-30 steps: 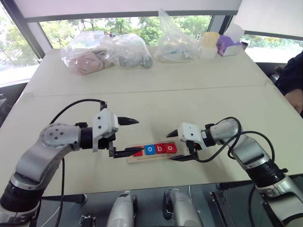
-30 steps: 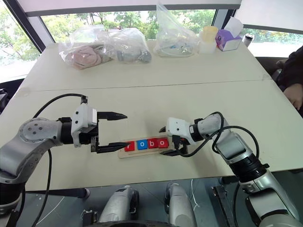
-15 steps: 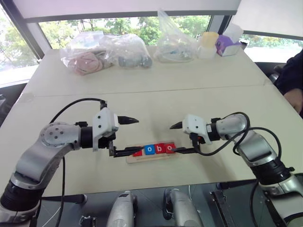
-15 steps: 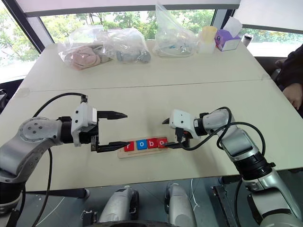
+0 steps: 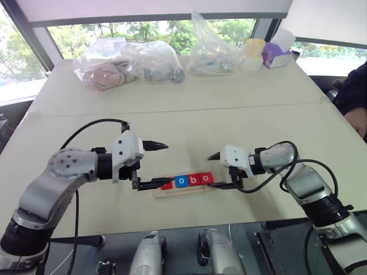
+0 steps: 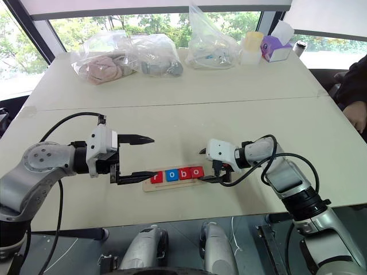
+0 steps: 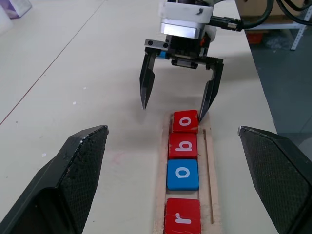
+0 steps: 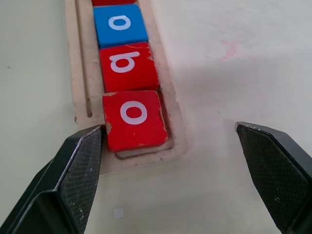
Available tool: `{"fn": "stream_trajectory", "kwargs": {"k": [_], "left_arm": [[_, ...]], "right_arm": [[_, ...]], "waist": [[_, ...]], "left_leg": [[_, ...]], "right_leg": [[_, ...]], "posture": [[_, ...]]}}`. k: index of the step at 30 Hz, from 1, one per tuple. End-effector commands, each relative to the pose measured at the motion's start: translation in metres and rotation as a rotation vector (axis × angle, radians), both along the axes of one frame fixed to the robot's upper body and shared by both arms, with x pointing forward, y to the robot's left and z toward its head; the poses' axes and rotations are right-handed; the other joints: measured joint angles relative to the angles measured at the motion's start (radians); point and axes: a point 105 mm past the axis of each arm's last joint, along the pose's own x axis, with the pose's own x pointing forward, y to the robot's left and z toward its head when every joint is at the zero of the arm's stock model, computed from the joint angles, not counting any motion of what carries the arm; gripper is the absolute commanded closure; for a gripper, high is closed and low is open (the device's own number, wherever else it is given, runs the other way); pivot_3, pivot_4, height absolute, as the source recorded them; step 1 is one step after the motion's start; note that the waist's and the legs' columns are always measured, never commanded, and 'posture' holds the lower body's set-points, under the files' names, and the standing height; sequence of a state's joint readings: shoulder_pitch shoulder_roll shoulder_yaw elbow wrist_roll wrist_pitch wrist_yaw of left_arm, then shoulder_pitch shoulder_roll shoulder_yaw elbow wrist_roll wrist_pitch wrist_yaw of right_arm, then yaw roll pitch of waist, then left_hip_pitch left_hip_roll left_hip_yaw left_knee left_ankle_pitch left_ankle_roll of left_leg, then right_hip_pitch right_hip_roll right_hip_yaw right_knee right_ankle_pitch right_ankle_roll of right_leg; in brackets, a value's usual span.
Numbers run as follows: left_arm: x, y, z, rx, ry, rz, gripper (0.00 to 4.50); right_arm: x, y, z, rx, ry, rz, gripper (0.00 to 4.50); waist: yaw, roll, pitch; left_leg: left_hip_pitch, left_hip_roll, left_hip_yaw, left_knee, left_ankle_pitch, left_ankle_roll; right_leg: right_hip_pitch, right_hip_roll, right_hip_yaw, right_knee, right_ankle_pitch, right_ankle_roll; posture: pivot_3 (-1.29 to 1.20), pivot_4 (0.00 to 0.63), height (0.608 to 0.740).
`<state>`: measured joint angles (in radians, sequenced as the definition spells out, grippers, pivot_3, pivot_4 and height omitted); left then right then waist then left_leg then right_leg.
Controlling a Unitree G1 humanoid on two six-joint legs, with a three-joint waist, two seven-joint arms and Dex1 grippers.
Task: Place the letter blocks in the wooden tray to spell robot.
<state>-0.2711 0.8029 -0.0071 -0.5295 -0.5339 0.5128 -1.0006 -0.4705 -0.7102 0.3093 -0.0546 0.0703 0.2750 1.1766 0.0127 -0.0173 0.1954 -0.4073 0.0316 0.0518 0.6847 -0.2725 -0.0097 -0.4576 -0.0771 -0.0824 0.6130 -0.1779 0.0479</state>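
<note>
The wooden tray (image 5: 184,190) lies near the table's front edge, between my two grippers. Several letter blocks sit in it in a row: red r (image 7: 183,218), blue o (image 7: 183,174), red b (image 7: 183,145) and red o (image 8: 134,119). This last red o lies slightly askew at the tray's right end. My right gripper (image 5: 212,171) is open at that end, its lower finger (image 8: 80,175) close beside the red o. My left gripper (image 5: 167,165) is open at the tray's left end, its lower finger over the red r. Neither gripper holds anything.
Clear plastic bags (image 5: 126,63) with soft items line the table's far edge, beside a yellow-lidded cup (image 5: 253,54) and a purple box (image 5: 277,54). A person's dark sleeve and hand (image 5: 354,109) show at the right edge. The table's front edge runs just below the tray.
My right gripper stayed low at the tray's right end and settled slightly further right, still open. The left gripper and the blocks have stayed put.
</note>
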Motion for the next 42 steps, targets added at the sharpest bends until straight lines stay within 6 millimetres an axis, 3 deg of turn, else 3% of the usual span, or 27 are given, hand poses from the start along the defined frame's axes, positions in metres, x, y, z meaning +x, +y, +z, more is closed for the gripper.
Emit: {"fn": "stream_trajectory", "kwargs": {"k": [1, 9, 12, 25, 42], "left_arm": [[-0.001, -0.002, 0.008, -0.008, -0.040, -0.014, 0.00], [-0.002, -0.002, 0.008, -0.008, -0.038, -0.014, 0.00], [-0.001, -0.003, 0.008, -0.009, -0.037, -0.015, 0.00], [-0.002, -0.002, 0.008, -0.004, -0.037, -0.021, 0.00], [-0.003, -0.001, 0.007, -0.006, -0.033, -0.018, 0.00]], "right_arm": [[0.004, 0.005, 0.008, 0.014, -0.047, 0.014, 0.11], [-0.011, 0.002, 0.029, 0.044, 0.012, 0.045, 0.11], [-0.004, -0.007, 0.038, 0.038, -0.036, 0.007, 0.11], [0.011, -0.012, 0.019, 0.010, -0.089, -0.035, 0.11], [0.011, 0.001, 0.017, 0.034, -0.092, -0.005, 0.11]], "waist": [[0.000, 0.000, 0.000], [0.001, 0.000, 0.000], [0.001, 0.000, 0.000], [0.000, 0.000, 0.000], [0.000, 0.000, 0.000]], "left_leg": [[0.000, 0.000, 0.000, 0.000, 0.000, 0.000], [0.000, 0.000, 0.000, 0.000, 0.000, 0.000], [0.000, 0.000, 0.000, 0.000, 0.000, 0.000], [0.000, 0.000, 0.000, 0.000, 0.000, 0.000], [0.000, 0.000, 0.000, 0.000, 0.000, 0.000]], "right_leg": [[0.000, 0.000, 0.000, 0.000, 0.000, 0.000], [0.000, 0.000, 0.000, 0.000, 0.000, 0.000], [0.000, 0.000, 0.000, 0.000, 0.000, 0.000], [0.000, 0.000, 0.000, 0.000, 0.000, 0.000], [0.000, 0.000, 0.000, 0.000, 0.000, 0.000]], "posture": [[0.00, 0.150, 0.740], [0.00, 0.150, 0.740], [0.00, 0.150, 0.740], [0.00, 0.150, 0.740], [0.00, 0.150, 0.740]]}}
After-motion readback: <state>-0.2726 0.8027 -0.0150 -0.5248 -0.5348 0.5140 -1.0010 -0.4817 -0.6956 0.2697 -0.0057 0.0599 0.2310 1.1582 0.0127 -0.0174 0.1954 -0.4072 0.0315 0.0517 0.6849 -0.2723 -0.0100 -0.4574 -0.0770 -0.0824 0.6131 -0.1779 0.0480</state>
